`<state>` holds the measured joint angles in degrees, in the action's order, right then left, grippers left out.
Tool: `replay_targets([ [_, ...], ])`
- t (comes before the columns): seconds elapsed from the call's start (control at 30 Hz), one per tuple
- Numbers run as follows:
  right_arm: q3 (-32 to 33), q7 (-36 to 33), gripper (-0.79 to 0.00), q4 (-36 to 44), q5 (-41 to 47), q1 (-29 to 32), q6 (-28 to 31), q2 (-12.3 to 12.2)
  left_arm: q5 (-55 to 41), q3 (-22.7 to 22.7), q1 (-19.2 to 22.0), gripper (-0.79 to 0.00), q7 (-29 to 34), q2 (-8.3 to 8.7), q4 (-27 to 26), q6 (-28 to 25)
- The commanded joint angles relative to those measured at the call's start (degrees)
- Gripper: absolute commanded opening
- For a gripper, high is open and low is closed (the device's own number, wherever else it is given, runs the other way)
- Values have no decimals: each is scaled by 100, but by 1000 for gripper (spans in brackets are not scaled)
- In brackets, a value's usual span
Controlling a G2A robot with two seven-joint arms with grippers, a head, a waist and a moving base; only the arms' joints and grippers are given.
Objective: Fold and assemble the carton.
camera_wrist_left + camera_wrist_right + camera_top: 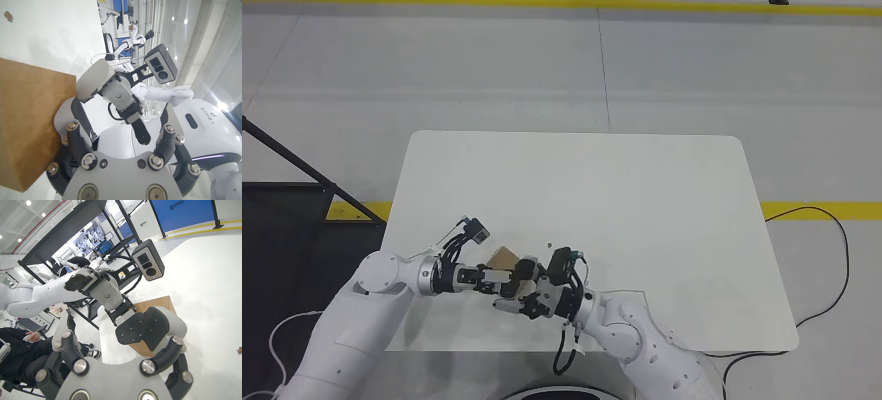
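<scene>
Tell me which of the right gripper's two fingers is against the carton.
The grey-backed finger of the right gripper: it meets the brown carton at its corner. The other finger, black pad showing, stands clear of the carton.

The carton is plain brown, lying on a white table. The finger pads are black with small pale dots. Yellow lines cross the grey floor.

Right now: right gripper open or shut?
Open. In the left wrist view the right gripper shows its black-padded fingers spread wide apart.
</scene>
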<state>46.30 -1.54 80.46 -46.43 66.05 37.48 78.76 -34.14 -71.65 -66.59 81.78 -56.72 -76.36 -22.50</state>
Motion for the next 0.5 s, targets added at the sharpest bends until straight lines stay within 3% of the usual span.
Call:
replay_targets([
  [0.0, 27, 130, 0, 50, -79, 32, 41, -5, -22, -1, -11, 0, -4, 7, -13, -4],
  [0.47, 30, 288, 0, 33, -173, 1, 21, 31, -466, -219, -99, 0, -172, 60, -7, -172],
])
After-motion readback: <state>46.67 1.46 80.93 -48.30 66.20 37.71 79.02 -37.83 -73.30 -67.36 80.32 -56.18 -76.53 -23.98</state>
